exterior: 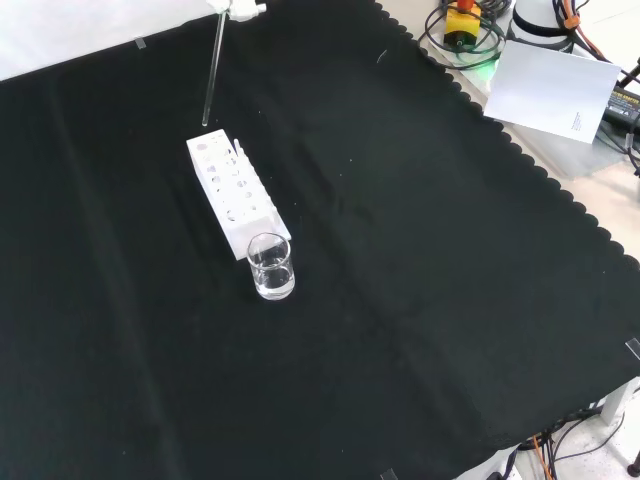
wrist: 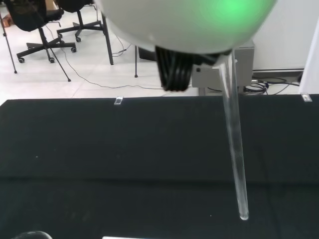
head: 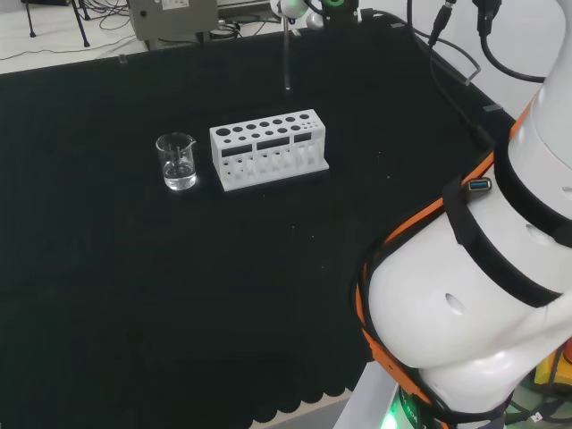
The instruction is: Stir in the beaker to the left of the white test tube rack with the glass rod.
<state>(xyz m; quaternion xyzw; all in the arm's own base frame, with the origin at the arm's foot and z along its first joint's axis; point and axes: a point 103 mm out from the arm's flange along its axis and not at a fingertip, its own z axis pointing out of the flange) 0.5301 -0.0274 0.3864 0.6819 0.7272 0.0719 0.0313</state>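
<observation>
Glass rod [exterior: 212,70] is hanging upright from my hand [exterior: 240,8] over the cloth's [exterior: 420,300] far edge, beyond the rack [head: 268,147]; grip state unclear. Beaker [head: 177,162] is sitting mid-cloth, beside the rack's end.

no readable text, labels or numbers

1 beaker [head: 177,162]; 1 white test tube rack [head: 269,148]; 1 glass rod [head: 287,55]

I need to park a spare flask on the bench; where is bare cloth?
Front view: the cloth right of the beaker and rack is bare, as is the near stretch. Crowded: where beaker meets rack, and under the glass rod.
</observation>
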